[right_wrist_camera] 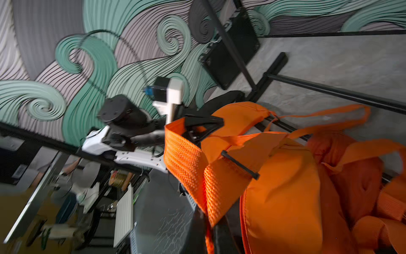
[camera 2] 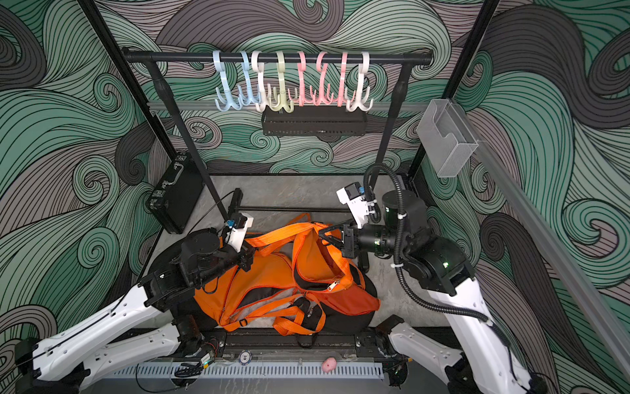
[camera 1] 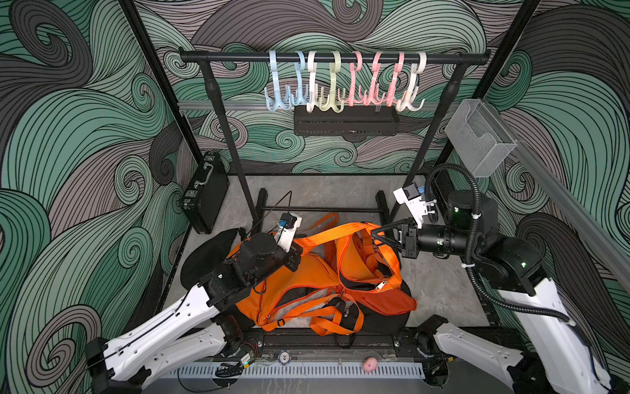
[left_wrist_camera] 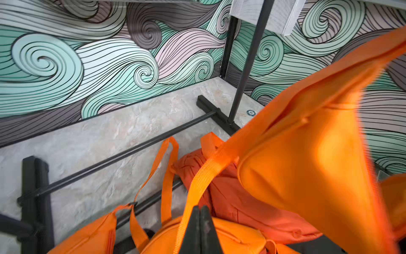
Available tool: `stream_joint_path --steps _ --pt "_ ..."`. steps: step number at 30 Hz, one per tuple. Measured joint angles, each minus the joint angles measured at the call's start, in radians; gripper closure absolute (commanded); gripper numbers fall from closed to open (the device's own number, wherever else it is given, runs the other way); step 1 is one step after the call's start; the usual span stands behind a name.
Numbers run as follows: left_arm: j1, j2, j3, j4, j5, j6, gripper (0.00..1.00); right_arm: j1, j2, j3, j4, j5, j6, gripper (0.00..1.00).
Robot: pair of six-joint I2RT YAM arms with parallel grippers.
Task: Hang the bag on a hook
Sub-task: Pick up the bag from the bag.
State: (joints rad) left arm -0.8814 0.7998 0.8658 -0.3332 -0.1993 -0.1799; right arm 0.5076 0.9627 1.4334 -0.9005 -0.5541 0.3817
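Note:
An orange bag (camera 1: pixel 306 283) (camera 2: pixel 269 283) lies crumpled on the grey floor, in front of the black rack. My left gripper (camera 1: pixel 297 250) (left_wrist_camera: pixel 200 207) is shut, and the bag's orange strap (left_wrist_camera: pixel 204 173) runs along one finger and out past the tips. That strap stretches across to my right gripper (camera 1: pixel 375 235) (right_wrist_camera: pixel 214 220), which is shut on the webbing and holds one flap of the bag (left_wrist_camera: pixel 318 143) lifted. Several pastel hooks (camera 1: pixel 344 82) (camera 2: pixel 293 82) hang from the rack's top rail (camera 1: pixel 238 57), high behind the bag. Nothing hangs on them.
A black case (camera 1: pixel 204 194) leans against the left wall. A black basket (camera 1: pixel 346 121) hangs under the hooks and a clear bin (camera 1: pixel 480 136) is fixed on the right wall. The rack's base bars (camera 1: pixel 320 208) cross the floor behind the bag. A pink lump (camera 1: pixel 370 364) lies at the front edge.

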Motion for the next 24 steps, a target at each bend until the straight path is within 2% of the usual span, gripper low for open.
stream_joint_path --steps 1,2,4,6,11,17,24 --pt "0.000 -0.011 0.025 -0.048 -0.010 -0.004 1.00 -0.021 -0.009 -0.044 0.005 0.027 0.008 0.89" --pt "0.000 -0.018 0.052 -0.086 -0.016 -0.005 1.00 -0.034 -0.011 -0.084 0.006 0.045 0.018 0.74" --pt "-0.006 -0.024 0.102 -0.166 -0.026 -0.009 1.00 -0.041 -0.005 -0.150 0.009 0.092 0.021 0.63" --pt "-0.004 -0.023 0.167 -0.263 -0.038 -0.013 1.00 -0.052 0.002 -0.197 0.006 0.146 0.020 0.48" --pt "-0.004 0.085 0.420 -0.496 -0.041 -0.015 1.00 -0.060 -0.040 -0.184 0.006 0.220 -0.028 0.25" --pt "-0.004 0.303 0.743 -0.691 0.007 -0.014 1.00 -0.031 -0.080 -0.052 0.104 0.146 -0.105 0.18" --pt "-0.004 0.459 0.871 -0.808 0.054 -0.013 1.00 0.140 -0.029 -0.121 0.259 0.089 -0.171 0.17"
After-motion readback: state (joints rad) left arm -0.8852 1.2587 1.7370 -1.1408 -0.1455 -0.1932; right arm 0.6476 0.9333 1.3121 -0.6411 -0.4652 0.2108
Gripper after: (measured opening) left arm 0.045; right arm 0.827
